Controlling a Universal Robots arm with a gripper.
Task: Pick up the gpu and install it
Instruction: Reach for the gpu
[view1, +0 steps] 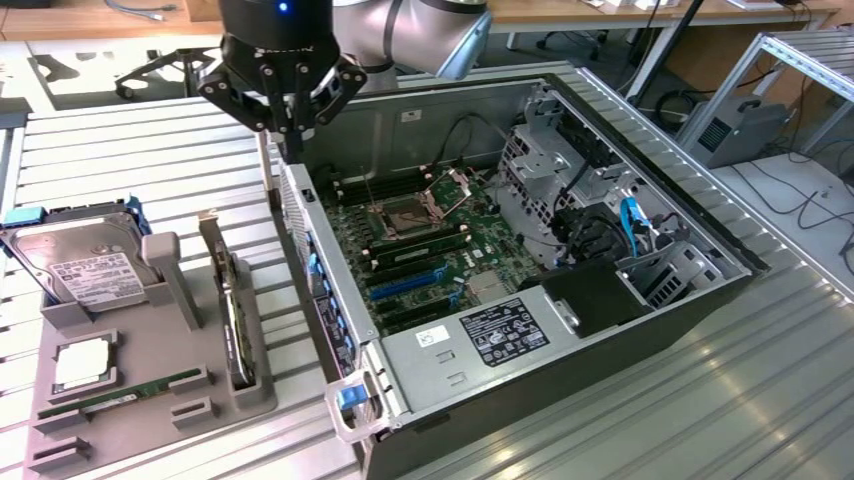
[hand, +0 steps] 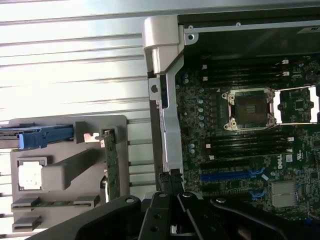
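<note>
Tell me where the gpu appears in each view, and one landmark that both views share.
Exterior view: the gpu stands on edge in the gray tray, on its side nearest the computer case.
Wrist view: the gpu stands on edge in the same tray, beside the computer case.
Shared landmark: the open CPU socket on the motherboard.

**Speaker 1:** How is the arm posed?

**Speaker 2:** The arm (view1: 430, 32), pale grey, comes in from the top of the exterior view. It bends at a joint into a black wrist (view1: 278, 28) that points straight down.

**Speaker 1:** And the end effector?

**Speaker 2:** The end effector (view1: 284, 130) hangs vertically below the wrist. Its black linked fingers (view1: 318, 98) angle inward, and the tips are pressed together.
</note>
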